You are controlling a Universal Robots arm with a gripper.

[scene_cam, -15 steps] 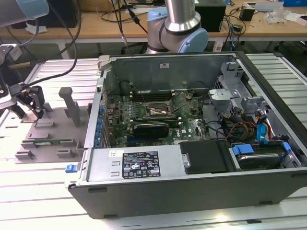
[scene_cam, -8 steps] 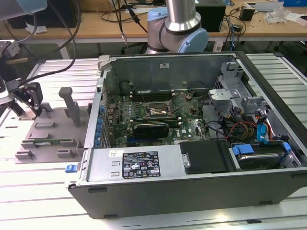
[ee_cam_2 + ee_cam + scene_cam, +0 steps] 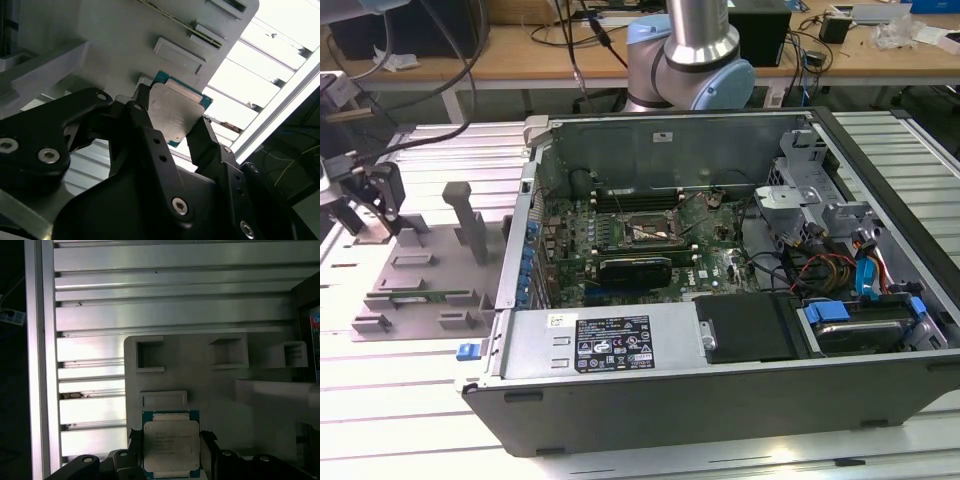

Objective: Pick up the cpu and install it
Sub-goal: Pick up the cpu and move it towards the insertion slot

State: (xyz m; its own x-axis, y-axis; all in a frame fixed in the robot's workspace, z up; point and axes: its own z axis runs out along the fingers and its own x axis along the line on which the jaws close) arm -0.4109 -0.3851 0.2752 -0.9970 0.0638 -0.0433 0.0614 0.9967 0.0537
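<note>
Exterior view: a slatted aluminium table (image 3: 390, 410) holds a large open computer case (image 3: 720, 405) lying on its side, with its motherboard (image 3: 620, 215) exposed. Behind the case rises the silver and blue robot arm (image 3: 695, 45). To the exterior view's left of the case lies a flat grey fixture tray (image 3: 420, 290) with raised blocks and pockets.

In both wrist views the black gripper (image 3: 174, 120) hangs over this tray, near its edge. Its fingers (image 3: 202, 132) are drawn in to the width of the chip, one against each of two opposite edges of the cpu (image 3: 176, 111), clamping it between them. The cpu is square, with a dull silver top on a green board, and is held level, in the first wrist view appearing next to a small rectangular raised block (image 3: 164, 399). The cpu is raised off the tray.
</note>
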